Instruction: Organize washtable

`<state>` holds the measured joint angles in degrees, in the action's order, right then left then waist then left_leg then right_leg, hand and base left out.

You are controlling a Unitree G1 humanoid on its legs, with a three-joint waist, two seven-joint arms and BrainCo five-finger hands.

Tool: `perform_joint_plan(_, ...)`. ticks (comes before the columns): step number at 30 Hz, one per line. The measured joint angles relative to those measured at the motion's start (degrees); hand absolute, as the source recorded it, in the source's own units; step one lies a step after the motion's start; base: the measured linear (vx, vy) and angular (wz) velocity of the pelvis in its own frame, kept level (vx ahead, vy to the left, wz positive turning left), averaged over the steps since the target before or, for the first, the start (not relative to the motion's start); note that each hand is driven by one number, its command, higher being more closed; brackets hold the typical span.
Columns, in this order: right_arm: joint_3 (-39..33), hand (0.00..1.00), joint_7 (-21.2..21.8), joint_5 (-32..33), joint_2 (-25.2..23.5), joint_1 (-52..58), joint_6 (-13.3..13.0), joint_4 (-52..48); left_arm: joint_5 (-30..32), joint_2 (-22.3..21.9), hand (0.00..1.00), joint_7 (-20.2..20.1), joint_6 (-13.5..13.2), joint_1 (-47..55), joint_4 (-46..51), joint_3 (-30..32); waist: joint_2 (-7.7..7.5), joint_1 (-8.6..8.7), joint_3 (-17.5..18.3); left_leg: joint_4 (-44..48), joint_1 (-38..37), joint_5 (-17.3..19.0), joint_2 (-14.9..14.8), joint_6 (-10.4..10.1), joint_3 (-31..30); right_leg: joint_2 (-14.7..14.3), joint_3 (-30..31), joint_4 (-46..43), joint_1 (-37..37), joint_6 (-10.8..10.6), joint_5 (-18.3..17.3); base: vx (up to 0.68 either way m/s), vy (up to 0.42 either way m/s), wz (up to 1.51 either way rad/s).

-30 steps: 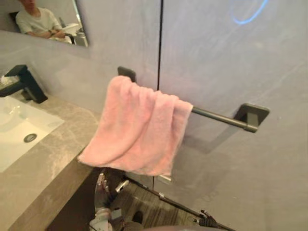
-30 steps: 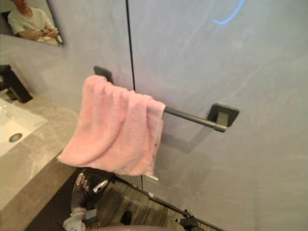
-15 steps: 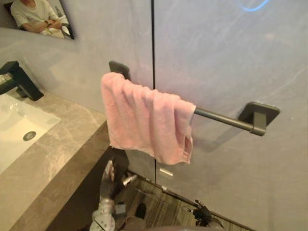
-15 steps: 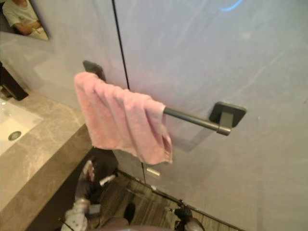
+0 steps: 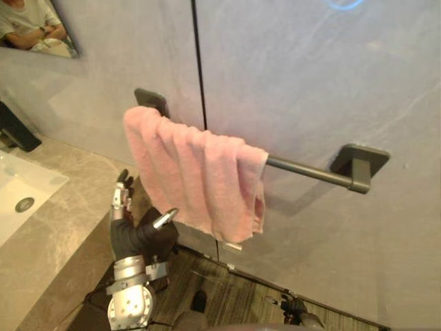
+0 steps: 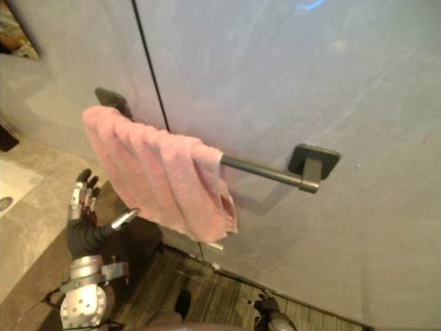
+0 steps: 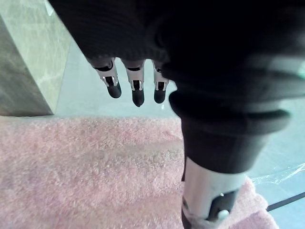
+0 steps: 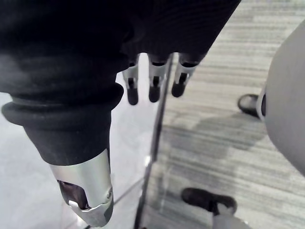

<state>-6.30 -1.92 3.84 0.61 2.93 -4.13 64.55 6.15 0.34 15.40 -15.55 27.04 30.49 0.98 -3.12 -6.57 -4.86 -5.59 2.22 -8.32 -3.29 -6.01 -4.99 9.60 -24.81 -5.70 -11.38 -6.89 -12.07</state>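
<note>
- Towel (image 5: 196, 176) hangs in loose folds over the left end of a dark bar (image 5: 303, 171) fixed to the grey wall (image 5: 296, 83). The right half of the bar is bare as far as its bracket (image 5: 358, 164).
- Worktop (image 5: 62, 227) lies at lower left, with its right edge just beside the towel's left side. A white sink (image 5: 14, 189) with a drain (image 5: 25, 204) is set in it near the left edge.
- Left hand (image 5: 134, 234) is raised between the worktop's right edge and the towel, fingers (image 5: 120, 196) straight and spread, pointing up, nothing held.
- Its thumb (image 5: 164, 219) sticks out toward the towel's lower edge. The tip looks just short of the cloth, but contact cannot be settled. In the left wrist view the towel lies past the fingers.
- Right hand (image 8: 143, 28) is low over the striped floor (image 8: 228, 143), fingers straight and relaxed, empty.
- Cut off: the dark tap (image 5: 14, 131) at the left edge, and the mirror (image 5: 34, 27) in the top left corner, which reflects a seated person's folded arms. The bar's left bracket is partly hidden behind the towel.
- Versus 1.0 s ago: the towel's lower corner then splayed out toward the worktop; it now hangs straight down.
- The left hand was below the towel and has come up beside it.
- The camera has also swung right, so the sink and mirror sit further left.
</note>
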Motion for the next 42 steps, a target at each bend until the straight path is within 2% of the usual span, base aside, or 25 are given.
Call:
perform_joint_plan(3,0.0,0.00,0.9,0.0,1.2,0.2,0.2,2.3,-1.3,0.1,0.00,0.5,-0.8,0.0,1.0,2.7,0.03,0.21,0.0,0.0,0.2,0.1,-0.6,-0.1,0.6,-0.4,1.9,0.0,1.0,0.4,0.3,-0.03,-0.012,-0.21)
perform_joint_plan(5,-0.8,0.00,1.0,0.2,1.3,0.3,0.2,2.3,-2.4,0.1,0.00,1.0,-1.0,-0.1,1.0,4.1,-0.07,1.03,0.1,0.0,0.4,0.0,-0.9,-0.1,0.8,-0.7,2.4,-0.1,1.5,0.5,0.3,-0.02,-0.015,-0.10)
perform_joint_plan(10,-0.7,0.00,1.4,0.2,1.7,0.3,0.3,2.8,-7.6,0.6,0.00,0.5,-1.0,-1.3,0.9,5.1,0.35,1.58,1.0,0.0,0.4,0.0,-1.2,-0.1,1.3,-0.9,3.2,-0.1,1.9,0.7,0.5,-0.02,-0.008,-0.08)
perform_joint_plan(14,-0.8,0.00,2.2,0.2,2.2,0.3,0.5,2.7,-10.4,1.6,0.00,-0.6,-0.9,-1.8,0.1,9.5,0.77,1.96,1.2,-0.1,0.5,0.1,-2.1,-0.1,2.7,-1.6,5.0,-0.1,3.0,1.3,0.8,-0.03,-0.014,-0.19)
perform_joint_plan(15,-0.8,0.00,2.2,0.2,2.2,0.2,0.5,2.3,-10.9,2.1,0.00,-1.1,-0.9,-1.9,-0.8,10.6,0.82,2.55,1.3,-0.2,0.4,0.1,-2.3,-0.1,2.9,-1.7,5.2,-0.1,3.1,1.5,0.9,-0.03,-0.018,-0.13)
perform_joint_plan(18,-0.8,0.00,2.5,0.2,2.5,0.2,0.7,1.6,-12.4,4.1,0.00,-2.1,-0.4,-3.9,-5.4,12.3,1.14,2.62,1.4,-0.3,0.3,0.1,-2.7,-0.1,3.7,-1.9,6.2,-0.1,3.6,1.7,1.1,-0.02,-0.009,-0.17)
perform_joint_plan(26,-0.6,0.00,3.5,0.2,3.0,0.8,1.0,0.3,-13.3,5.9,0.00,-3.0,0.7,-5.9,-9.3,17.4,1.03,2.82,1.4,-0.4,-0.2,0.4,-2.8,-0.4,5.4,-1.8,8.1,0.9,4.0,1.8,1.6,-0.01,-0.001,-0.12)
perform_joint_plan(32,-0.3,0.00,4.6,0.2,3.1,1.3,1.8,-0.9,-13.4,7.3,0.00,-3.1,1.3,-6.2,-12.3,18.9,0.41,2.85,1.4,-0.4,-0.1,0.5,-2.9,-0.5,6.7,-1.7,9.4,1.2,4.6,2.2,2.1,0.01,-0.005,-0.12)
perform_joint_plan(42,0.4,0.00,5.6,0.2,3.2,1.8,2.2,-2.6,-15.5,9.5,0.00,-5.5,1.6,-7.3,-13.4,19.4,-0.22,4.20,1.6,-0.4,-0.5,1.3,-3.5,-0.4,9.7,-1.9,12.6,2.1,5.8,2.2,3.2,-0.02,-0.002,-0.15)
